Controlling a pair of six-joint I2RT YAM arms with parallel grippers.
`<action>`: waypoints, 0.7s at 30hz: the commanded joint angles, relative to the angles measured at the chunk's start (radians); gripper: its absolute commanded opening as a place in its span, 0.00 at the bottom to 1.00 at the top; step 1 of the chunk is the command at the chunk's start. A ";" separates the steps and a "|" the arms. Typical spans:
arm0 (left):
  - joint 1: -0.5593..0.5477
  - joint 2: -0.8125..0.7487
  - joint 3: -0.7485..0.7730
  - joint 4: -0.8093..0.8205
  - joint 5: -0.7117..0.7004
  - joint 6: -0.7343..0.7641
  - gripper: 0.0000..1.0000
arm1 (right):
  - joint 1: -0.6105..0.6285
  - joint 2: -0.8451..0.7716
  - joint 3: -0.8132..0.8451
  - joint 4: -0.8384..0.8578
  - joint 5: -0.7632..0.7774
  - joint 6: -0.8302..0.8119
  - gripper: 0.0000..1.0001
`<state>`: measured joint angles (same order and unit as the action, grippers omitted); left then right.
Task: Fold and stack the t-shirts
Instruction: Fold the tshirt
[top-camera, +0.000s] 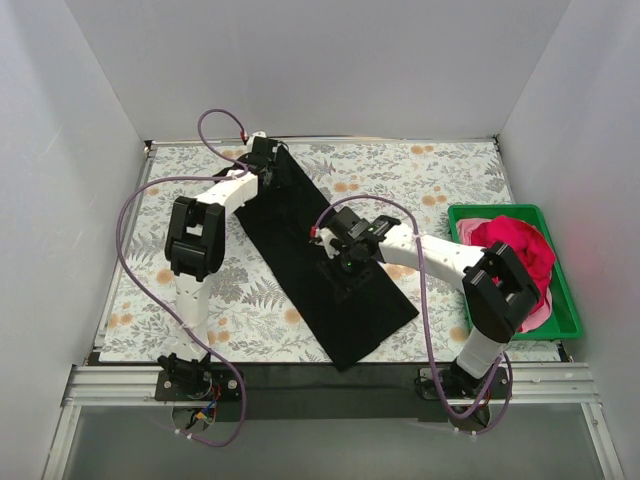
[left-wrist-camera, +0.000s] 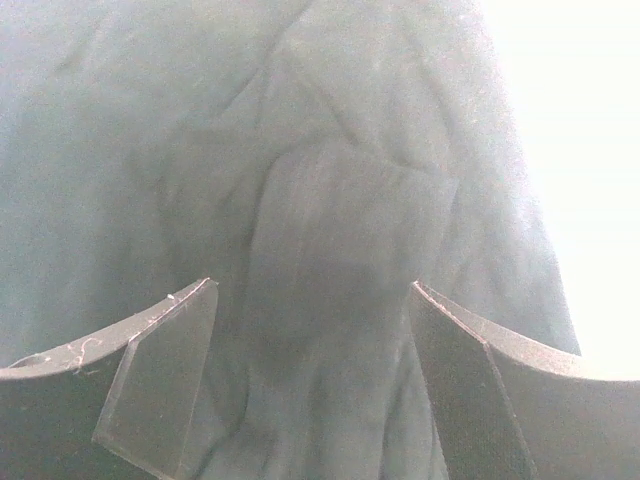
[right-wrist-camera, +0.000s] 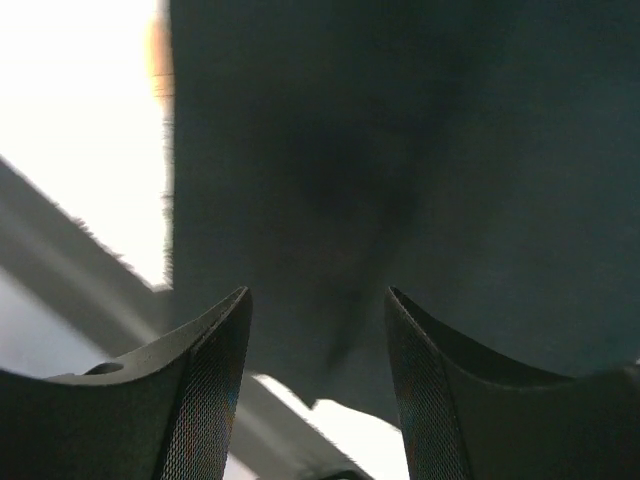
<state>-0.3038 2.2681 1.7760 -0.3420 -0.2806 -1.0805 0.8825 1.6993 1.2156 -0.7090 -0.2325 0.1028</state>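
Note:
The black t-shirt (top-camera: 362, 315) lies as a long folded strip, running diagonally from the far left to the near middle of the table. My left gripper (top-camera: 270, 168) is at the strip's far end. In the left wrist view it (left-wrist-camera: 312, 285) is open, and wrinkled black cloth (left-wrist-camera: 340, 200) fills the space under and between the fingers. My right gripper (top-camera: 345, 268) is over the middle of the strip. In the right wrist view it (right-wrist-camera: 316, 292) is open just above the black cloth (right-wrist-camera: 400, 150), near a cloth edge. The pinkish-red t-shirt (top-camera: 515, 245) lies bunched in the crate.
A green plastic crate (top-camera: 495, 209) stands at the right edge of the table and holds the pinkish-red shirt. A floral tablecloth (top-camera: 450, 175) covers the table. White walls close in the left, back and right sides. Purple cables loop beside both arms.

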 joint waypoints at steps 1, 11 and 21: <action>0.005 -0.179 -0.078 -0.003 -0.026 -0.114 0.72 | -0.072 0.005 -0.050 -0.017 0.071 -0.066 0.53; -0.009 -0.263 -0.291 -0.054 0.024 -0.228 0.67 | -0.091 0.094 -0.126 0.072 0.015 -0.057 0.50; -0.006 -0.061 -0.147 -0.054 -0.012 -0.151 0.63 | 0.067 0.131 -0.125 0.071 -0.218 -0.011 0.51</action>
<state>-0.3126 2.1441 1.5593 -0.3901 -0.2775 -1.2682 0.8631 1.7683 1.1034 -0.6468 -0.2913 0.0658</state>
